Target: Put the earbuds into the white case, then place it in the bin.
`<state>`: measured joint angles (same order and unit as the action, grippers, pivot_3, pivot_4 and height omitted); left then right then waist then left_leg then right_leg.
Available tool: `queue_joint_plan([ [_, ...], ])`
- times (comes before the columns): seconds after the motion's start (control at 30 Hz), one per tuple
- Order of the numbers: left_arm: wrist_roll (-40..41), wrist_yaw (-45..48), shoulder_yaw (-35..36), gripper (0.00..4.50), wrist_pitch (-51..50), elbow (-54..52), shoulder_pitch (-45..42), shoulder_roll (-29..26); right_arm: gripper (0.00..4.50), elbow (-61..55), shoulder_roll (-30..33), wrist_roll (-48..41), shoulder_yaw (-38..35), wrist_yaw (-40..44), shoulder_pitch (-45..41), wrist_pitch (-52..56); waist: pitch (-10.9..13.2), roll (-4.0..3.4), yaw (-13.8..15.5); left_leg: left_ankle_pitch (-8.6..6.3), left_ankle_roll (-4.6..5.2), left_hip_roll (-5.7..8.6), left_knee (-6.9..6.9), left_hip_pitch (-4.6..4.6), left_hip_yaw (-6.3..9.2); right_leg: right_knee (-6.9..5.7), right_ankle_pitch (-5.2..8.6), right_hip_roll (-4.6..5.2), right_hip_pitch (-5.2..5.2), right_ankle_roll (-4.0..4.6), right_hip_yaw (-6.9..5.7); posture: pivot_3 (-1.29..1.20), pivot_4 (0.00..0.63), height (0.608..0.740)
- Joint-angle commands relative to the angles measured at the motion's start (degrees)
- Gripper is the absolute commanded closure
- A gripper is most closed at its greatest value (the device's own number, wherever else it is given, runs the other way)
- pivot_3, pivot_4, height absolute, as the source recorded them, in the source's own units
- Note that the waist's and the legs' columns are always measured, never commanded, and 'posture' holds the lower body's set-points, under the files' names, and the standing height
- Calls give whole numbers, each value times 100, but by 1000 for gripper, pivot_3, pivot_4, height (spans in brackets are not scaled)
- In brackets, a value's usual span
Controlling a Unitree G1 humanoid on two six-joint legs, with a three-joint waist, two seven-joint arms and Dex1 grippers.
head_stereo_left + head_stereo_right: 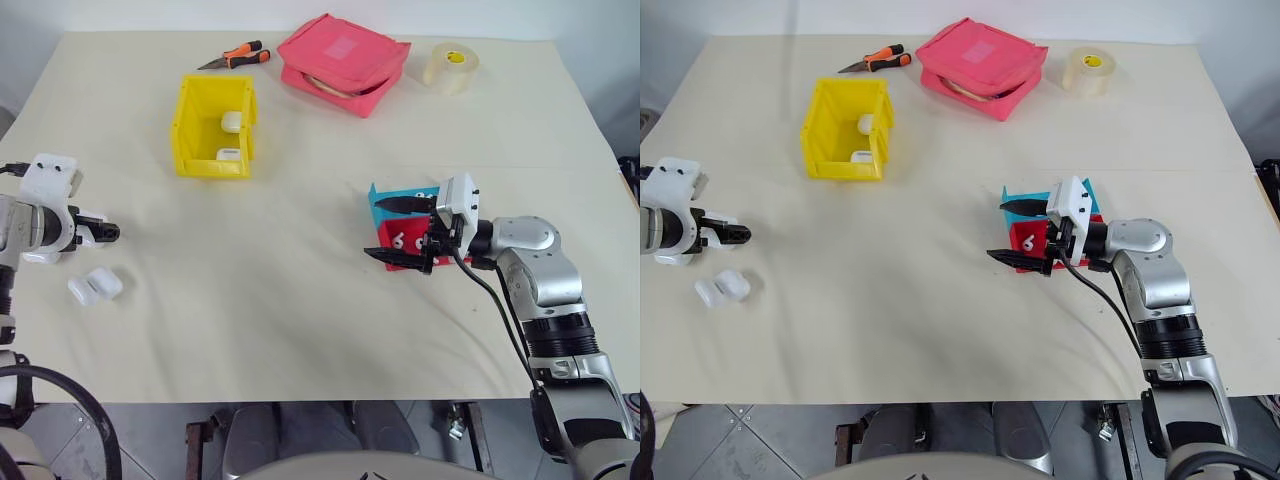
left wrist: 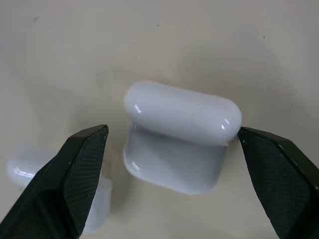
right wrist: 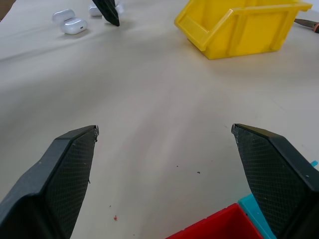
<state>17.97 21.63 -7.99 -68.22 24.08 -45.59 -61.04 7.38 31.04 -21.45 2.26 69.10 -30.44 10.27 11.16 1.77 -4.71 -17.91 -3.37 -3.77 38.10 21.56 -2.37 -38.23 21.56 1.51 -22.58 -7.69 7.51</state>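
Observation:
Three white cases (image 1: 95,287) lie near the table's left edge. My left gripper (image 1: 108,233) hangs open just above them. In the left wrist view its fingers (image 2: 79,174) flank one white case (image 2: 174,119) without touching it, and a second case (image 2: 25,169) lies beside it, partly hidden. The yellow bin (image 1: 190,125) stands at the back left with two more cases inside. My right gripper (image 1: 378,229) is open, pointing left, beside the red tray (image 1: 392,240), where small white earbuds (image 1: 399,240) show.
A teal tray (image 1: 385,195) sits right behind the red one. Along the far edge lie orange-handled pliers (image 1: 238,56), a pink pouch (image 1: 343,62) and a roll of tape (image 1: 447,67). The table's front edge is near both arms.

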Motion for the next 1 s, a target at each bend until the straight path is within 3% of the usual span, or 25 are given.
queue_joint_plan([
  [0.03, -396, 430, -290, 67, 58, 378, -285, 36, 0, -216, 59, -65, -83, -39, 11, -8, 0, 0, 5, 0, 0, 0, 1, 0, 0, -3, 0, 0, 0, 0, -1, 0, 150, 740],
  [0.4, -994, 1540, -977, 67, -559, 606, -684, -92, 0, -260, 102, -73, -100, -80, 48, 7, 0, 0, -12, 0, 1, 0, 0, -3, 10, -10, 0, 2, -2, 0, 2, 0, 150, 740],
  [0.87, -1312, 1733, -727, 67, -596, 794, -504, -110, 0, -226, 83, -58, -67, -96, 31, -7, 0, 0, -23, 0, 2, -5, 0, -13, 14, -30, 0, 3, -9, 0, 8, 0, 150, 740],
  [1.0, -1347, 1599, -569, 1015, -596, 902, -475, 6, 0, -223, 94, -58, -73, -90, 24, -6, -1, -1, -21, 0, 2, -6, 1, -18, 13, -37, 1, 3, -9, 1, 8, 0, 150, 740],
])
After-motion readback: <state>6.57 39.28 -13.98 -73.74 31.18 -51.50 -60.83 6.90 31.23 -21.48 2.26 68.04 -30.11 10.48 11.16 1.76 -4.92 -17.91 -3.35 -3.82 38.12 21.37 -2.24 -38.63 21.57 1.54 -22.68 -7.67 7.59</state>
